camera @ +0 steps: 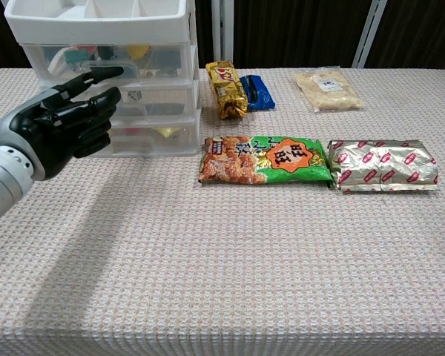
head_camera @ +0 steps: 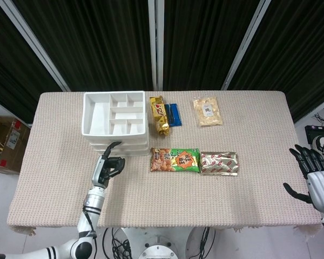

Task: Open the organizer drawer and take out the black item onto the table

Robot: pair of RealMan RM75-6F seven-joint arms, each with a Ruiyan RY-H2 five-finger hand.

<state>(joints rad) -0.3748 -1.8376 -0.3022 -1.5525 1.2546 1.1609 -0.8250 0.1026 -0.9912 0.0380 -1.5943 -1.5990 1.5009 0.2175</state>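
My head camera looks steeply down over the whole beige woven counter (head_camera: 205,194); my chest camera views it low, nearer

A cloth-covered table before black curtains

The table (head_camera: 259,162) wears a beige woven cloth whose fringed edge hangs over the near side. Behind it, black pleated curtains (head_camera: 102,43) fill the back wall, crossed by pale upright and slanted frame bars (head_camera: 156,43). The floor (head_camera: 0,199) is light grey; a brown cardboard box (head_camera: 5,143) sits on it at the left, and dark cables (head_camera: 116,243) dangle under the table's front edge. Lighting is even and soft.
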